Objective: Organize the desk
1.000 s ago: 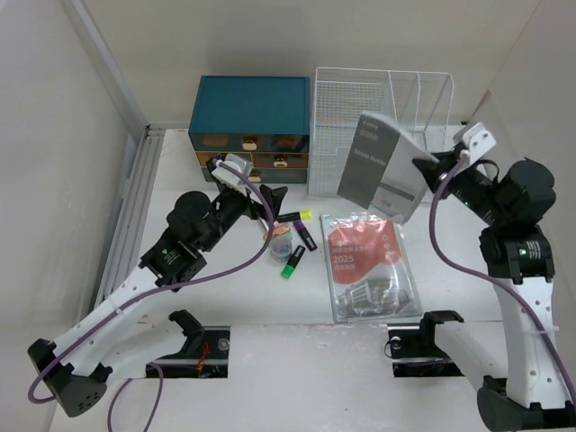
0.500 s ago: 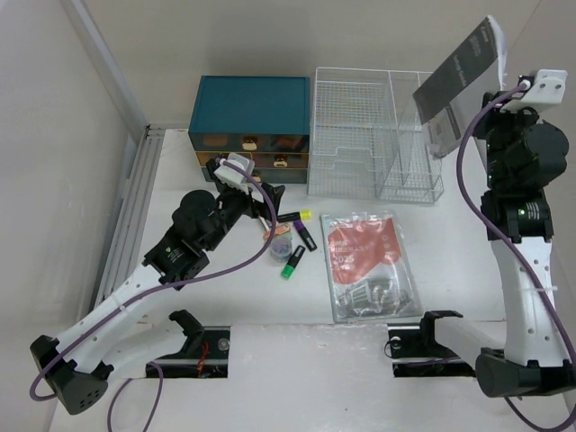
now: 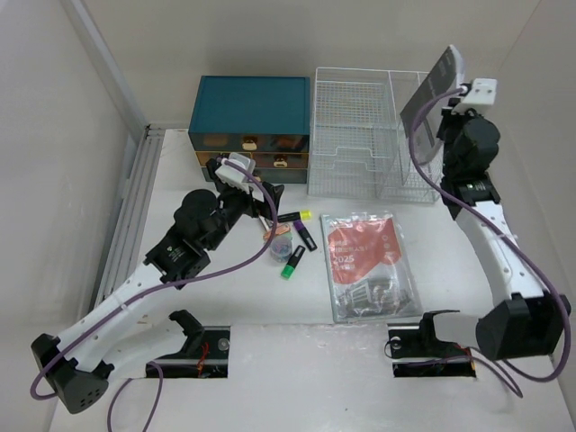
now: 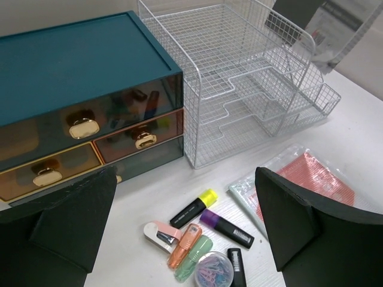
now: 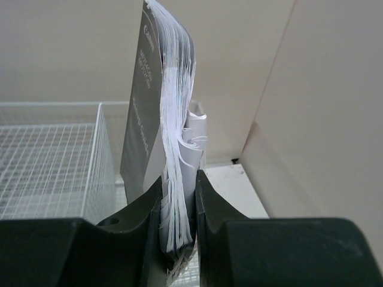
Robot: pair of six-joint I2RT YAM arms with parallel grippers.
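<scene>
The white desk [image 3: 450, 261] carries a scatter of stationery. My right gripper [image 3: 450, 106] [image 5: 178, 185] is shut on a thick grey-covered booklet [image 3: 430, 85] [image 5: 161, 119], held upright on edge above the right end of the white wire-mesh rack [image 3: 369, 126]. My left gripper [image 3: 267, 200] [image 4: 185, 197] hangs open over the small items, holding nothing. Under it lie a yellow-capped highlighter [image 4: 192, 207], a purple one [image 4: 226, 228], a pink stapler [image 4: 159, 234], orange and green highlighters [image 4: 184, 245] and a tub of paper clips [image 4: 213, 270].
A teal drawer box [image 3: 251, 121] [image 4: 78, 101] stands at the back, left of the rack [image 4: 239, 78]. A clear pouch with a red leaflet [image 3: 369, 265] [image 4: 299, 179] lies flat mid-desk. A wall rises close on the right; a metal rail runs along the left edge.
My right arm lifted the booklet from high over the pouch up and back, then brought it left and down above the rack's right end. The left arm stayed still.
</scene>
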